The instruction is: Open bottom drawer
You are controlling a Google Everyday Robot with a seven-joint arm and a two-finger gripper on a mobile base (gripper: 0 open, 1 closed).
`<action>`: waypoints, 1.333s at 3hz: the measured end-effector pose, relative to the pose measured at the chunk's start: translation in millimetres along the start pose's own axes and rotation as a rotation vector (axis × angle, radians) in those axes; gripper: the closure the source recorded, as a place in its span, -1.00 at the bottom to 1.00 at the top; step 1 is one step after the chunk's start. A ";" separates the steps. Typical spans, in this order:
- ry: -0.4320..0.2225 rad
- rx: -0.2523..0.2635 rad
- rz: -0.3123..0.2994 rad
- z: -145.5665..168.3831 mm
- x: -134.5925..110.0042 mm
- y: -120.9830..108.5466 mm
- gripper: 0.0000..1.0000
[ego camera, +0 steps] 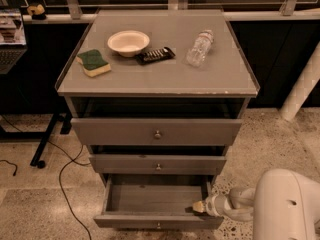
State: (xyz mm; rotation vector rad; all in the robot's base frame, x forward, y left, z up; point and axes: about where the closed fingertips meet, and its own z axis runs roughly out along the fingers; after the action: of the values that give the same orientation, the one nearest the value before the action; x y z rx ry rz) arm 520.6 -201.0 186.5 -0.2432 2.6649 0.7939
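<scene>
1. My gripper (199,207) sits low in the camera view, at the right end of the bottom drawer (131,221). It is carried on my white arm (286,207), which comes in from the lower right corner.
2. Gripper state: it is shut; I cannot tell whether it is clamped on anything thin. Its pale tip points left, toward the drawer.
3. The bottom drawer is pulled out from the cabinet (70,104), so that its grey floor shows from above. It is the lowest of three grey drawers and stands furthest forward of them.
4. Relation: the gripper tip lies at the drawer's right front corner, just behind the front panel and beside the right wall. I cannot tell whether it touches either one.
5. The drawer's small round knob (158,226) is at the centre of the front panel, to the left of the gripper and slightly lower in view, well apart from the tip.
6. The middle drawer (125,164) is directly above, with its own knob at centre; the top drawer (115,131) is above that, with a dark gap over its front.
7. Cabinet top (165,76): a pale bowl (128,42), a green and yellow sponge (93,63) to its left, a dark flat packet (155,55) just right of the bowl, and a clear plastic bottle (200,47) lying on its side further right.
8. A black cable (64,171) trails over the speckled floor to the left of the cabinet.
</scene>
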 end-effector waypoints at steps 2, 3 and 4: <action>0.047 -0.023 0.036 8.5 19.7 -4.1 1.00; 0.048 -0.043 0.066 5.6 30.0 -5.6 1.00; 0.032 -0.071 0.098 -5.2 42.6 -6.0 1.00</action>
State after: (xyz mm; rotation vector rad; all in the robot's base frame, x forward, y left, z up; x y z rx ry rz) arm 481.2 -211.6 171.6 -0.1452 2.6987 0.9230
